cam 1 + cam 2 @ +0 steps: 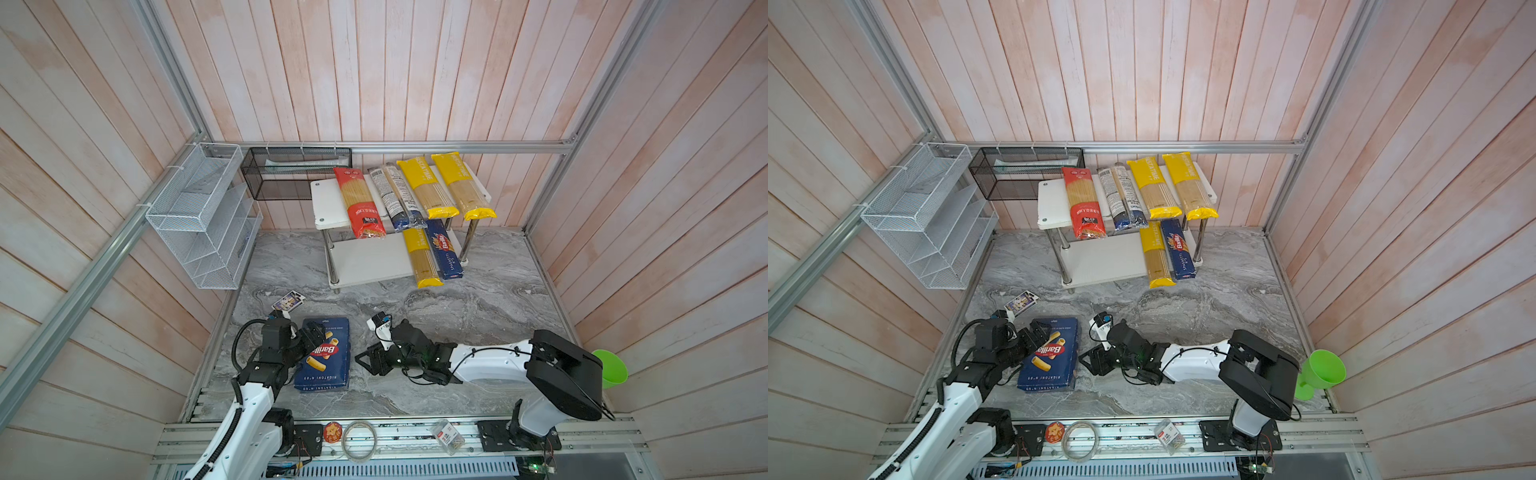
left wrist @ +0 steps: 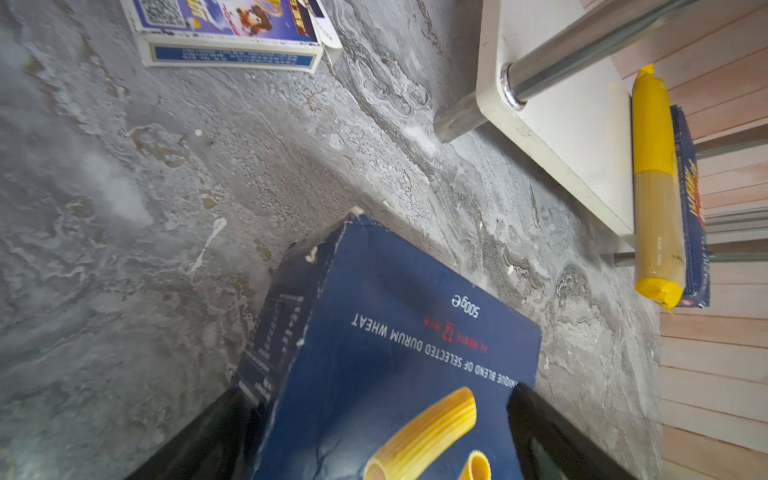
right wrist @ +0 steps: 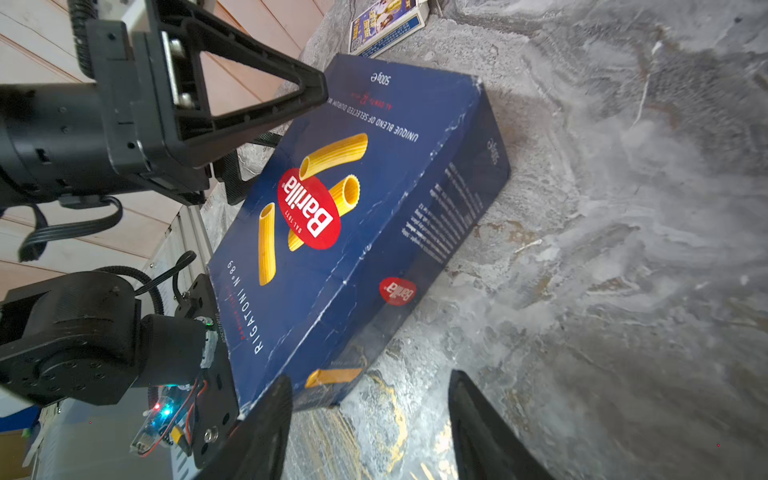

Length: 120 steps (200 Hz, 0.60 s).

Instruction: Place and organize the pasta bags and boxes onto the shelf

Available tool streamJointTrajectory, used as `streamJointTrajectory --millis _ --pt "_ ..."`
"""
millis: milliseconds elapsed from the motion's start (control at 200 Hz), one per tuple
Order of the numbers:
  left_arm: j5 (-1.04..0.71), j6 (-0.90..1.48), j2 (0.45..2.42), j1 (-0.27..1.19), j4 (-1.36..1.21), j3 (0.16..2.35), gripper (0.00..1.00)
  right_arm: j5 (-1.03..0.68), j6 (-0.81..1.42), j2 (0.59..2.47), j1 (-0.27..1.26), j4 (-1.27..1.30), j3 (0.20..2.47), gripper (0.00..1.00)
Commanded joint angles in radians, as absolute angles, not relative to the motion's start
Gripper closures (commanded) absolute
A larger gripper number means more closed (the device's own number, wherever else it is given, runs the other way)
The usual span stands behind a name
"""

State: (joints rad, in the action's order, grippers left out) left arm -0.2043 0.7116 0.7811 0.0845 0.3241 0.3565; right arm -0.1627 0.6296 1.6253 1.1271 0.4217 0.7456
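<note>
The wide blue rigatoni pasta box (image 1: 326, 357) (image 3: 353, 216) lies on the marble floor. My left gripper (image 1: 313, 334) (image 2: 378, 390) is open astride its left edge, one finger on the top face, the other against the side. My right gripper (image 1: 365, 361) (image 3: 370, 376) stands open just right of the box's near corner, holding nothing. On the shelf (image 1: 328, 203), the top board carries a red bag (image 1: 359, 203), a dark blue and clear bag (image 1: 397, 199) and two yellow bags (image 1: 428, 187). The lower board holds a yellow bag (image 1: 422, 257) and the narrow spaghetti box (image 1: 446, 253).
A small printed carton (image 1: 289, 301) lies on the floor behind the left arm. A white wire rack (image 1: 199, 216) and a black mesh basket (image 1: 291, 172) hang on the back left walls. A green funnel (image 1: 611, 368) sits at the right wall. A tape roll (image 1: 359, 440) rests on the front rail.
</note>
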Motion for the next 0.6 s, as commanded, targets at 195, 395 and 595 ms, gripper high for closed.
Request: streamJointTrajectory --millis 195,395,595 --pt "-0.298 0.755 0.792 0.148 0.157 0.305 0.00 -0.079 0.638 1.533 1.126 0.377 0.719 0.40" --pt "-0.290 0.765 0.841 0.230 0.050 0.304 0.00 -0.083 0.690 1.463 1.115 0.365 0.656 0.40" --pt "-0.315 0.729 0.976 0.253 -0.039 0.354 0.00 -0.020 0.714 1.360 1.113 0.326 0.585 0.40"
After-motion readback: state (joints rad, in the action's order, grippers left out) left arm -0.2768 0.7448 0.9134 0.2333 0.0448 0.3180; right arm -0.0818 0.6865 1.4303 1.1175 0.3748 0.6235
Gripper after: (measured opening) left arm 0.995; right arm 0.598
